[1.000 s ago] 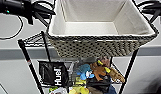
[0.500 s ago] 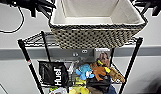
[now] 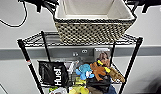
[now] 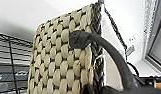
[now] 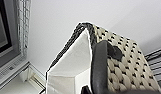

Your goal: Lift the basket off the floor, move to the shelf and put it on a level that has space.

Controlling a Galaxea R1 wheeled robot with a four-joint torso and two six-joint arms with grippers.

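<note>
Both arms' fingers clamped on empty basket [image 3: 93, 27] over shelf [image 3: 33, 41], toys below.

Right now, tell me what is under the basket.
The basket sits over the rack's top tier, which looks bare where it shows. The tier below holds a black bag and plush toys. The grid directly beneath the basket is covered.

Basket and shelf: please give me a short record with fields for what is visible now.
basket: woven basket with cream lining, in front of the shelf's top level; contact cannot be told
basket contents: nothing seen inside
shelf: black wire rack
lower level: black Huel bag, blue plush, brown plush
backdrop: light wall
</note>
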